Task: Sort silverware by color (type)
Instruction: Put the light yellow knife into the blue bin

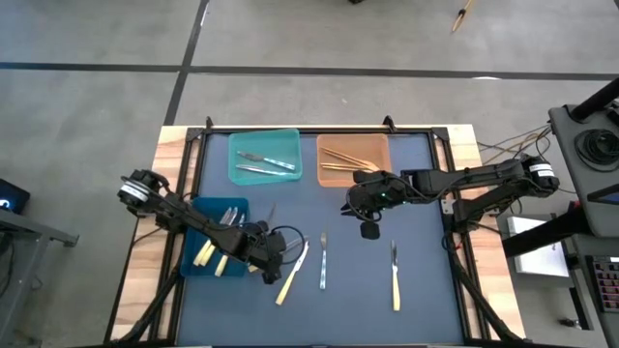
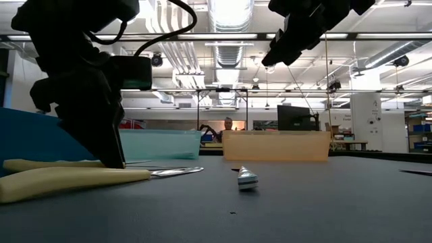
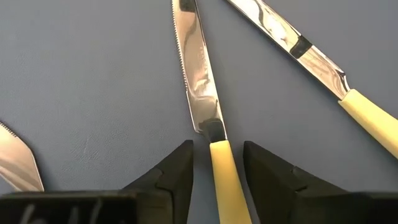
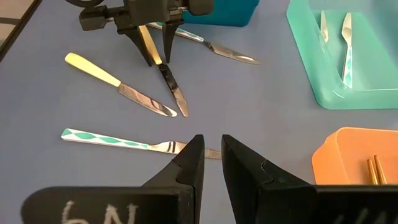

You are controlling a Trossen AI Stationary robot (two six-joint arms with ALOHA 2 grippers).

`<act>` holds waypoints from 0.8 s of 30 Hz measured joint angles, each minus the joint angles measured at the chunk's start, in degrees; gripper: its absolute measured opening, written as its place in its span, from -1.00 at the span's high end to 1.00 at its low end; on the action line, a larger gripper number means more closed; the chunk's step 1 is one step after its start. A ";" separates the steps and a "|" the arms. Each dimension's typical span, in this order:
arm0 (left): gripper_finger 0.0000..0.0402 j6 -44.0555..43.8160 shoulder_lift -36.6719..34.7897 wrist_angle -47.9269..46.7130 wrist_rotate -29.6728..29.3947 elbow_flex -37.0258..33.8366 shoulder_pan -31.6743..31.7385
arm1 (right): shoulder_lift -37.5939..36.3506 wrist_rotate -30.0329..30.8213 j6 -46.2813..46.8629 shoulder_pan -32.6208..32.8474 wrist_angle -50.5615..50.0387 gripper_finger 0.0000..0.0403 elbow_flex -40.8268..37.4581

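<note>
High view: on the dark bench (image 1: 426, 290), the left tool (image 1: 274, 253) sits low beside the blue bin (image 1: 193, 253), at the handle end of a yellow-handled knife (image 1: 292, 274). A teal-patterned knife (image 1: 323, 261) and a yellow-handled knife (image 1: 395, 276) lie farther right, apart from each other. The right tool (image 1: 368, 215) hangs over mid-bench, just below the orange bin (image 1: 329, 145), which holds tan pieces; the teal bin (image 1: 237, 159) holds teal-patterned pieces, and the blue bin yellow-handled ones.

Low view: the left tool stands down on the bench surface beside the pale yellow handle; the right tool is raised well above the surface.

Left wrist view: the left tool's fingers (image 3: 175, 175) stand apart on either side of the knife's yellow handle, close to it but with a gap on each side. A second yellow-handled knife (image 3: 323, 65) lies alongside.

Right wrist view: the right tool's fingers (image 4: 189, 165) are nearly together with a narrow gap, holding nothing, above the teal-patterned knife.
</note>
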 joint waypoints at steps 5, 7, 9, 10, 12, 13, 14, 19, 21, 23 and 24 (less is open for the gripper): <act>0.58 -0.24 0.37 0.07 -0.01 0.02 0.00 | 0.00 0.00 -0.09 0.00 0.02 0.76 0.00; 0.64 -0.24 0.39 0.15 0.00 0.00 0.02 | 0.00 0.00 -0.11 0.00 0.02 0.76 0.00; 0.70 -0.33 0.39 0.21 0.00 -0.03 0.02 | 0.00 0.00 -0.11 0.00 0.04 0.76 0.00; 0.73 -0.39 0.41 0.23 0.00 -0.03 0.02 | 0.00 0.00 -0.11 0.00 0.04 0.76 0.00; 0.80 -0.40 0.43 0.28 0.00 -0.03 0.02 | 0.00 0.00 -0.11 0.00 0.07 0.76 0.00; 0.83 -0.39 0.43 0.31 0.00 -0.03 0.02 | 0.00 0.00 -0.11 0.00 0.09 0.76 0.00; 0.86 -0.42 0.43 0.33 0.01 -0.05 0.02 | 0.00 0.00 -0.11 0.00 0.09 0.76 0.00; 0.91 -1.06 0.43 0.59 0.03 -0.11 0.07 | 0.00 0.00 -0.14 0.00 0.23 0.76 0.00; 0.91 -1.34 0.43 0.65 -0.06 -0.14 0.07 | 0.00 0.00 -0.13 0.00 0.24 0.76 0.00; 0.91 -1.53 0.38 0.78 -0.69 -0.18 -0.01 | 0.00 0.00 -0.14 0.00 0.24 0.76 0.00; 0.91 -1.60 0.22 0.85 -0.89 -0.20 -0.13 | 0.00 0.00 -0.15 0.00 0.23 0.76 0.00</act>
